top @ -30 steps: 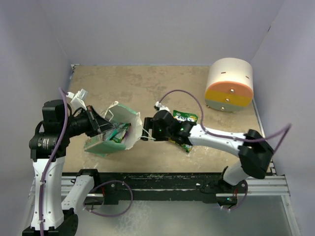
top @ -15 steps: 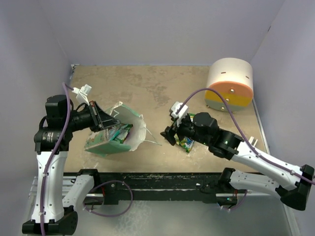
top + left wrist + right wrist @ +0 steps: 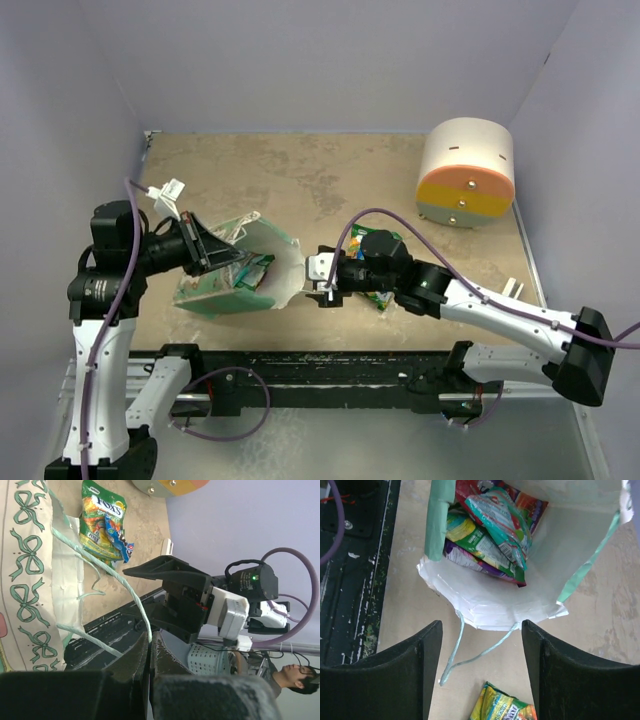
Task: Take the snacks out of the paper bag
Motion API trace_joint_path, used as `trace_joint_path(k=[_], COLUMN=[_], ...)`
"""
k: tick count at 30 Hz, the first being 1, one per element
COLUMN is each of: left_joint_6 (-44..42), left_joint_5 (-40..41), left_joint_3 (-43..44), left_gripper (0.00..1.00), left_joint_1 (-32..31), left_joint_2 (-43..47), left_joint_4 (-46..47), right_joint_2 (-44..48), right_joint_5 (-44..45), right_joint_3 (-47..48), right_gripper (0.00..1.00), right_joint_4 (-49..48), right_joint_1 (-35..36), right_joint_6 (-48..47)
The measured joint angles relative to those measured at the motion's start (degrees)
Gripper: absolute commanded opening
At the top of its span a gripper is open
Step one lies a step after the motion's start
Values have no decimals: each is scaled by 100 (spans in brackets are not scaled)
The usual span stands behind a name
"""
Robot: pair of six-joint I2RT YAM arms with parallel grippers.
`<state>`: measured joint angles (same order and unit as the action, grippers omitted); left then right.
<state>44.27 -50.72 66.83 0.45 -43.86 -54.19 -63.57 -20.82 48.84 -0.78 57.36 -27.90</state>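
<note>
The mint-green paper bag (image 3: 232, 277) lies on its side, its mouth facing right. My left gripper (image 3: 238, 256) is shut on one thin string handle (image 3: 134, 596), pinched at the fingertips (image 3: 149, 639). The bag's patterned side (image 3: 24, 575) shows in the left wrist view. Several snacks (image 3: 492, 527), green, purple, teal and red, lie inside the white-lined mouth (image 3: 495, 607). My right gripper (image 3: 481, 630) is open just outside the mouth, above the other handle (image 3: 462, 657), holding nothing. One yellow-green snack packet (image 3: 506, 706) lies on the table behind it, also the packet (image 3: 102, 522).
A cream-orange-yellow cylinder (image 3: 466, 172) stands at the back right. A small white block (image 3: 512, 288) lies near the right edge. Purple walls enclose the tan table (image 3: 300, 175). The black front rail (image 3: 350, 555) runs close to the bag.
My right gripper came back leftward and up to the bag's mouth, with its jaws slightly narrower. The left gripper kept its hold on the handle, and the bag shifted a little.
</note>
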Motion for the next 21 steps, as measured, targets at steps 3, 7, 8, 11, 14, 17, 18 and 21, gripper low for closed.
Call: trace_joint_path(k=[3,7,8,11,14,17,18,21], left_joint_6=[20,293,385,597,817,990,1029,1071], left_joint_5=[52,542,780,1475,2118,2671,2846,3250], left_joint_3=[2,22,31,140,232,295,330,420], left_gripper=[0,0,0,0,0,0,0,0], left_joint_1=[-136,-1038,-1464,-2708,-3663,-4304,-4500,-4935], left_joint_2=[-164,-413,-511,-852,-1270,-1517,-1576,-1628], left_joint_4=[11,181,260,378,640,804,837,855], right_joint_2=[-214,-313,-302,-205,-85,-15,24,160], right_joint_5=[9,-7,-15,-20,-20,-22,-26,-24], right_joint_3=[0,0,-4,-116,-321,-592,-719,-1088], right_gripper=[64,63,63,60,55,53,52,50], right_joint_4=[-57,-90,-125,-262,-323,-442,-516,-734], right_joint_1=[0,0,0,0,7,63,98,240], right_joint_6=[-131,-205,-205,-197,-155,-9,70,317])
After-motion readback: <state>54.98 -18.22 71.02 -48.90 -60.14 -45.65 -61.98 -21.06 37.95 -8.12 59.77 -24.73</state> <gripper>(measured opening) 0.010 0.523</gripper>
